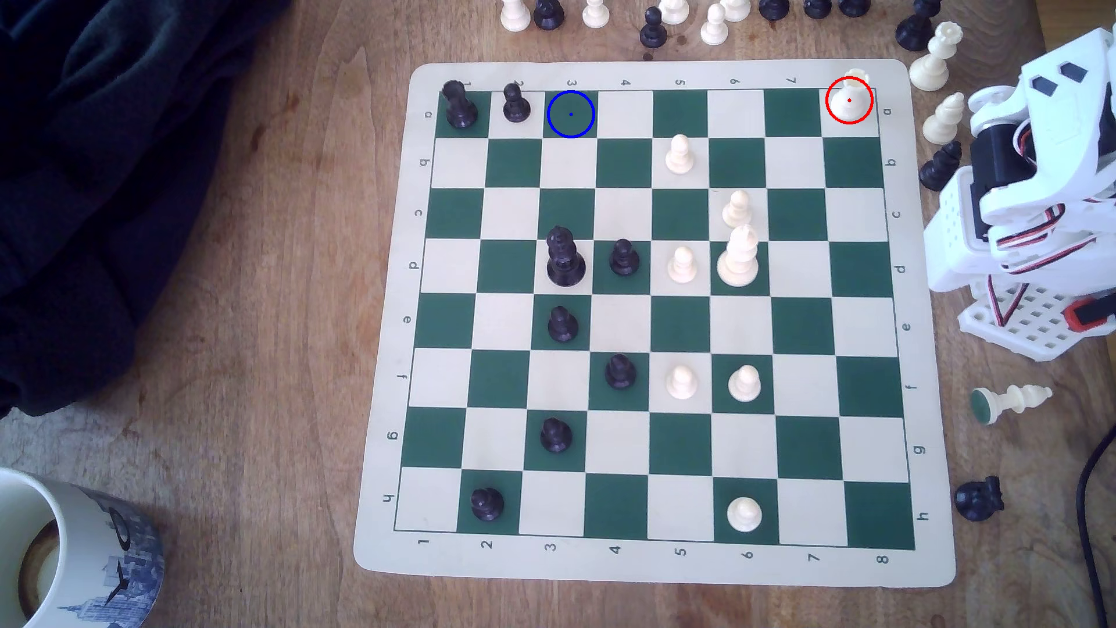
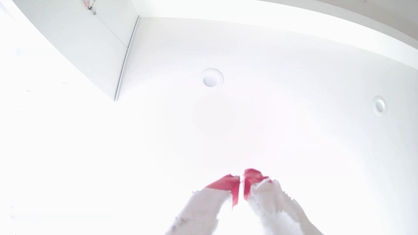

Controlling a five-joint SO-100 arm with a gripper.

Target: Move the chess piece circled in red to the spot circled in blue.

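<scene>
A blue-printed mug [image 1: 78, 543] sits near the exterior view's lower left corner. Dark cloth [image 1: 102, 151] lies above it (crumpled, on the wooden table [image 1: 253, 362]).

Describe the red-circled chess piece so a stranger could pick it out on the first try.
Start at the green-and-cream chess board on the wooden table and go to its far corner at the exterior view's right, nearest the white robot arm. The chess piece circled in red stands alone on that cream corner square. It is cream-white and squat with a wide base; the other white pieces nearby stand off the board.
</scene>
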